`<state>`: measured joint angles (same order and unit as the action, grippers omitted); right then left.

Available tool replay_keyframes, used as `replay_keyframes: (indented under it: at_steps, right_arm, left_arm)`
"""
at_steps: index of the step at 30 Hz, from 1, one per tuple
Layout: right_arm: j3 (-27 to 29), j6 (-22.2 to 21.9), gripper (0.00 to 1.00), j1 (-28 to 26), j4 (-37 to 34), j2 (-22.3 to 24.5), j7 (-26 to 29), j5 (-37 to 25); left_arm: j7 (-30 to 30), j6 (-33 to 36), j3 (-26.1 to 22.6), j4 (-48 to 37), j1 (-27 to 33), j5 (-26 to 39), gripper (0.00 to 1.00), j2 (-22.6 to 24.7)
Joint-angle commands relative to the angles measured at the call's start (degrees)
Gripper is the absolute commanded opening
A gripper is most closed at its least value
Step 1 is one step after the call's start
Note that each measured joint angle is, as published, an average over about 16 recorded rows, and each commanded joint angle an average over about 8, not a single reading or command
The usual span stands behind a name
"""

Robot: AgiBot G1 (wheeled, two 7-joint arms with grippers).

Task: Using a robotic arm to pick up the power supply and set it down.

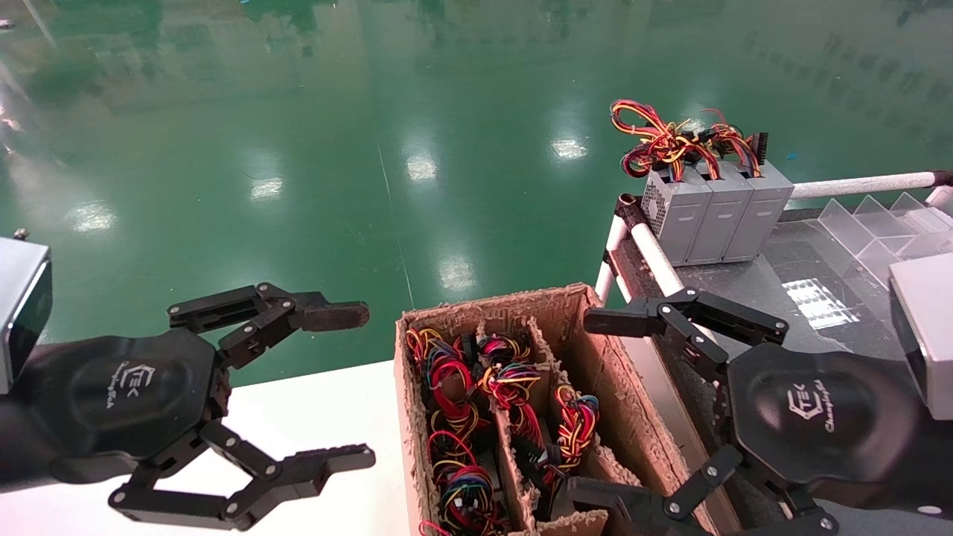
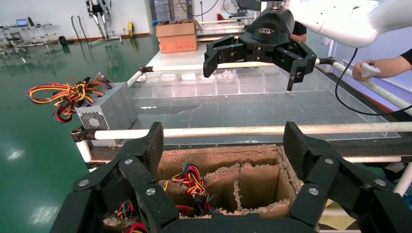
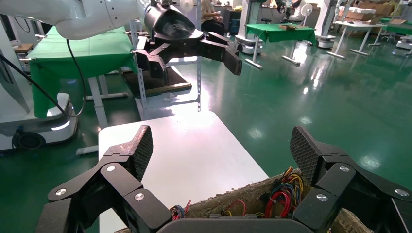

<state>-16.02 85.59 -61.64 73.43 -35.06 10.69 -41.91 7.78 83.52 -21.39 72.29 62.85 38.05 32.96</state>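
Note:
Several power supplies stand in a divided cardboard box (image 1: 491,305); mostly their coloured wire bundles (image 1: 514,380) show. Three more grey power supplies (image 1: 715,212) stand side by side on the black table's far corner, also visible in the left wrist view (image 2: 109,109). The robotic arm's right gripper (image 1: 592,406) hangs open just right of the box, nothing between its fingers (image 3: 141,148). The left gripper (image 1: 361,387), with a worn brown pad, hangs open left of the box over the white table (image 1: 313,409). One box compartment (image 2: 257,187) looks empty.
Clear acrylic dividers (image 1: 878,223) stand on the black table (image 1: 744,290), which has a white tube rail (image 1: 856,182) along its edge. Green floor lies beyond. A person's hand (image 2: 371,70) holds a small controller at the far side.

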Motion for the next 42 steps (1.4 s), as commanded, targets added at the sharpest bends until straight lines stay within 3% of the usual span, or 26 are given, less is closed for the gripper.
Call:
replay_keyframes:
  at_steps: [1,33,34,41,42]
  right_arm:
    - [0.00,0.00,1.00,0.00,0.00,0.00,0.00,0.00]
    - [0.00,0.00,1.00,0.00,0.00,0.00,0.00,0.00]
    - [0.00,0.00,1.00,0.00,0.00,0.00,0.00,0.00]
    - [0.00,0.00,1.00,0.00,0.00,0.00,0.00,0.00]
    - [0.00,0.00,1.00,0.00,0.00,0.00,0.00,0.00]
  left_arm:
    - [0.00,0.00,0.00,0.00,0.00,0.00,0.00,0.00]
    - [0.00,0.00,0.00,0.00,0.00,0.00,0.00,0.00]
    - [0.00,0.00,0.00,0.00,0.00,0.00,0.06,0.00]
    - [0.00,0.00,0.00,0.00,0.00,0.00,0.94,0.00]
    - [0.00,0.00,0.00,0.00,0.00,0.00,1.00,0.00]
